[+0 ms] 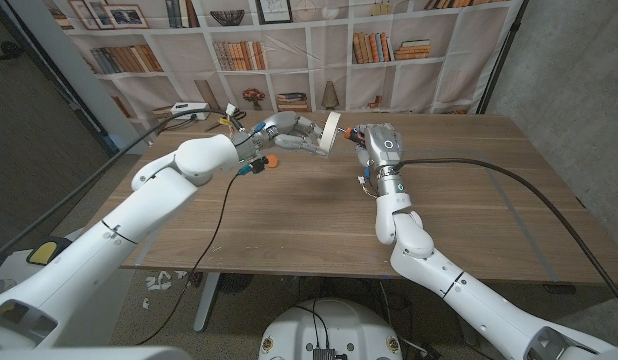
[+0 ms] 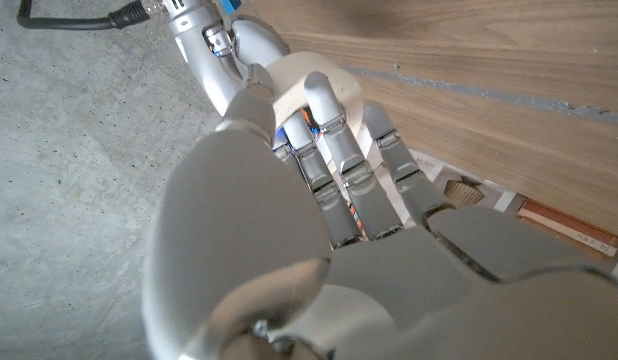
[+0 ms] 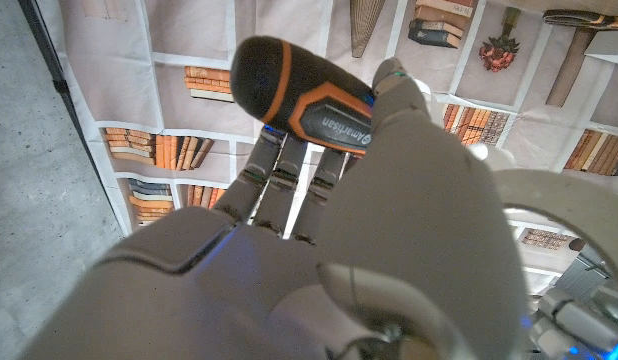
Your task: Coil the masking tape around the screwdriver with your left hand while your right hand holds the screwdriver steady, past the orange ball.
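Head view: your left hand grips the light, stiff masking tape roll by its rim, above the far worktop; your right hand clamps the screwdriver's grippy rubber handle.

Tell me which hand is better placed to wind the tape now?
Left. The left hand already holds the tape beside the right hand, which grips the screwdriver and probably should only steady it.

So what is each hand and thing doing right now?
left hand: holds the masking tape roll.
masking tape: lifted off the table, next to the right hand.
right hand: grips the screwdriver.
screwdriver: held up, handle sticking out.
orange ball: lying on the table.
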Robot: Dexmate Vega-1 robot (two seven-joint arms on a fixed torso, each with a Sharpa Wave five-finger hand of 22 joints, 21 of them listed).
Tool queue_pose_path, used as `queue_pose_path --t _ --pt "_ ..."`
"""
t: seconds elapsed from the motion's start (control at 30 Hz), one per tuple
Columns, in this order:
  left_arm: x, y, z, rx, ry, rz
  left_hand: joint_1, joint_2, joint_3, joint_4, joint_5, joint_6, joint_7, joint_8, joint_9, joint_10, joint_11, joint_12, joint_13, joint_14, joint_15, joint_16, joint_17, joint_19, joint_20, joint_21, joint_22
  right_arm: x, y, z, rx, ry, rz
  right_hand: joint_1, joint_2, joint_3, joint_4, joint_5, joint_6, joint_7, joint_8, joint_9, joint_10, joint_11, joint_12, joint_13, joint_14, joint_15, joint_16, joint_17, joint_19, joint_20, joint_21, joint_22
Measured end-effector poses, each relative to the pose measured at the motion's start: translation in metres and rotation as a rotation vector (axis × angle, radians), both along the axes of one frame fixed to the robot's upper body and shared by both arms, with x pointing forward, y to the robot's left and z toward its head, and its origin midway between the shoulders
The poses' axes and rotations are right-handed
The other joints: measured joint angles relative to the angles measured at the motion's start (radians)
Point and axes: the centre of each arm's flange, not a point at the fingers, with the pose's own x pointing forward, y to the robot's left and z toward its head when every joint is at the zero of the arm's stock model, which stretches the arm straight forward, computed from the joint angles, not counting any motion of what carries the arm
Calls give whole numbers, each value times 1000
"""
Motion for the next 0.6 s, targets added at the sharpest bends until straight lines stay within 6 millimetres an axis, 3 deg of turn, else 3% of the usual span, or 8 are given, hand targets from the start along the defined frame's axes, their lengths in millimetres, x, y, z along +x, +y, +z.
queue_pose_path --t 0.47,0.6 --pt "16 -7 -10 47 90 -9 0 0 -6 2 0 -2 8 -2 1 0 0 -4 1 6 -5 -5 5 0 0 14 -4 -1 -8 6 116 -69 45 0 0 -8 0 5 13 13 -3 0 12 1 0 3 18 0 -8 5 0 0 9 -5" --pt "19 -8 -11 57 107 -6 25 12 -7 1 -6 -2 8 -2 8 0 0 -8 1 6 -5 -7 6 0 0 18 -4 -1 -12 7 174 -80 97 0 0 -8 1 5 18 18 -4 -1 14 0 0 3 18 0 -8 5 -4 4 9 -5"
